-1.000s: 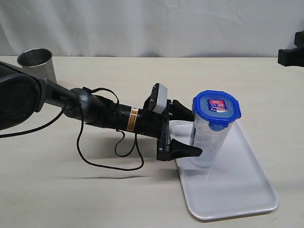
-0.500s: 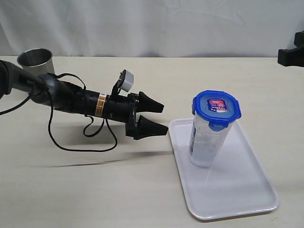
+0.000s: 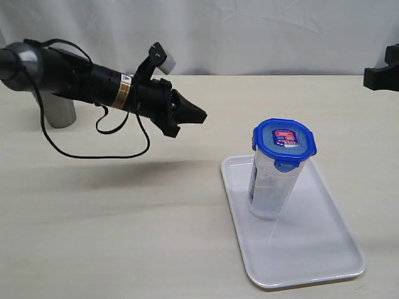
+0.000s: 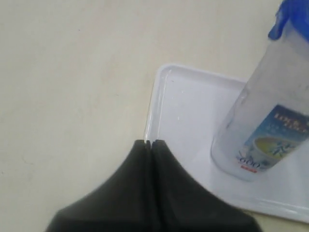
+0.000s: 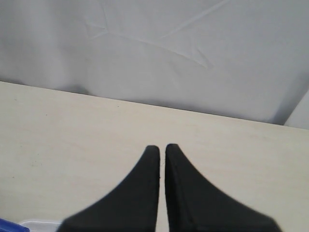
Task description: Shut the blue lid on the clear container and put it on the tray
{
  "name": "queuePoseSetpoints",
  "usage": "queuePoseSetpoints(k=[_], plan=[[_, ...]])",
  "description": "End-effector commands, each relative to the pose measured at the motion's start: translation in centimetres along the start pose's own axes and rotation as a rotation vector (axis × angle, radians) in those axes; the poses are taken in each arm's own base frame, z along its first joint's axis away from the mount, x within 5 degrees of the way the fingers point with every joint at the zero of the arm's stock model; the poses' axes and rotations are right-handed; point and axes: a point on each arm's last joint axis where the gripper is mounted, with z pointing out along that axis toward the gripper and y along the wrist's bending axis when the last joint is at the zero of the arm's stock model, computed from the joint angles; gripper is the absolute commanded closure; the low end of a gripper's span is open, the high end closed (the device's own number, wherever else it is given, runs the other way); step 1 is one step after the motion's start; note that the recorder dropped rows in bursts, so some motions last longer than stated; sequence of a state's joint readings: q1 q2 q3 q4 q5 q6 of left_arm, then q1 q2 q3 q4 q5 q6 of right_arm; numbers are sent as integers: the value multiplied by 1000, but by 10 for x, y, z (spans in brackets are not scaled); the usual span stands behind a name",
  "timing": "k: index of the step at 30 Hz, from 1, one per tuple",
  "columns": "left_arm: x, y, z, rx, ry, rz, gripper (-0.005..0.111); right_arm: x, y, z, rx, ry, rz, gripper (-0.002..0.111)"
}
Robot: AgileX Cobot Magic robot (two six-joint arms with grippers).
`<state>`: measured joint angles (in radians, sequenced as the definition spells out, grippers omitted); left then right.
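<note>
Ok so the black two-finger left gripper (image 3: 199, 115) has its jaws pressed together tip to tip, with nothing between them. It hangs in the air over the left half of the pale beige worktop (image 3: 124, 237), tilted down a bit and touching nothing. It's well apart from the tray and what stands on it. From the left wrist camera the closed tips seem to sit right over the tray's rim, but the outside view shows the gripper up in the air and off to the side.

The tall, slightly tapered see-through plastic container (image 3: 268, 187) stands upright on the flat white rectangular plastic tray (image 3: 312, 255), toward the tray's far left corner. The rounded-square blue plastic lid (image 3: 284, 142) with the little red-and-white sticker sits on top of the container, and its front tab hangs down over the rim. The tray lies by the worktop's front right corner.

The black right gripper (image 5: 161, 149) has its fingers together too, with just a hairline slit between them, and it holds nothing. It's up above the worktop, pointing at the white cloth backdrop (image 5: 145, 48).

A grey metal cup (image 3: 59, 113) stands near the back left corner, mostly hidden behind the left arm.
</note>
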<state>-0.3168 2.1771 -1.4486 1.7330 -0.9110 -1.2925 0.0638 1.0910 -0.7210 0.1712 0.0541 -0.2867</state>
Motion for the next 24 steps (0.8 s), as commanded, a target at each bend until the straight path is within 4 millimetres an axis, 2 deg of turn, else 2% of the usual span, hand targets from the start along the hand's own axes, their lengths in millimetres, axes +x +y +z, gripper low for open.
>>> queuePoseSetpoints(k=[1, 6, 9, 16, 24], plan=[[-36, -8, -28, -79, -43, -23, 107, 0, -1, -2, 3, -3, 19, 104], [-74, -19, -63, -222, -109, -67, 107, -8, -1, -18, 3, -49, 32, 104], [-86, -25, -82, -350, -129, -67, 107, -14, -1, -33, 4, -91, 39, 104], [-84, -47, -130, -690, -128, -84, 107, -12, -3, -64, 43, -277, 110, 104], [-83, -92, -169, -784, -168, -60, 107, -12, -4, -95, 55, -420, 162, 104]])
